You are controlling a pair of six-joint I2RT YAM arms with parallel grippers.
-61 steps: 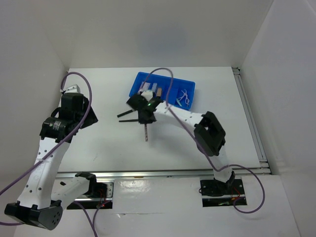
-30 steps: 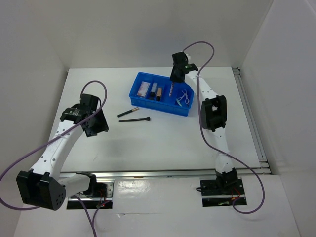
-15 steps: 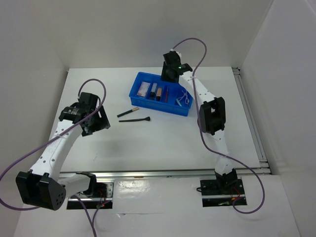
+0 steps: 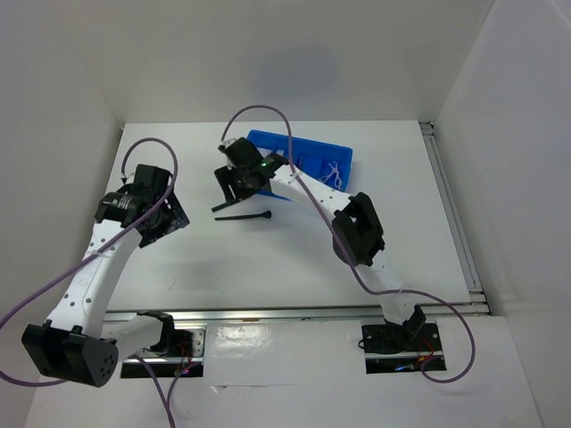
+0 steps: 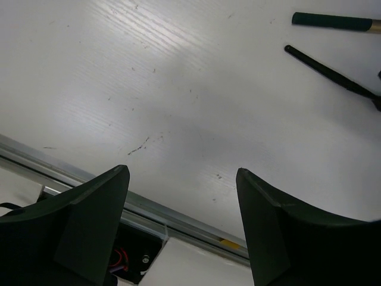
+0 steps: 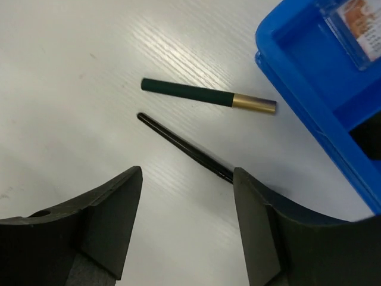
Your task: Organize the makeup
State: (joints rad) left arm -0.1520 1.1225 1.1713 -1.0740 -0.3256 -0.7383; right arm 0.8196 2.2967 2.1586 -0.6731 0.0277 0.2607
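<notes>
Right gripper [image 6: 187,238] hovered, fingers wide and empty, over gold-capped pencil [image 6: 208,96] and thin black wand [image 6: 184,146], both on table [image 6: 71,71] beside blue tray [image 6: 309,89]. Left gripper [image 5: 181,232] likewise wide. I judged pencil light, stiff, prone to rolling; grasp mid-barrel.

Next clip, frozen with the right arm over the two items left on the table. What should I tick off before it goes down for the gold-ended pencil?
1. Right gripper open and empty: ok.
2. Pencil lying flat on the table, fully in the right wrist view: ok.
3. Pencil apart from the black wand: ok, but the gap is narrow and the wand lies nearer the fingers.
4. Gripper height above the pencil: cannot tell.
5. Left gripper open, empty, off to the side of both items: ok.
6. Free slot in the blue tray: cannot tell; only a corner shows, and the arm covers much of it from above.
</notes>
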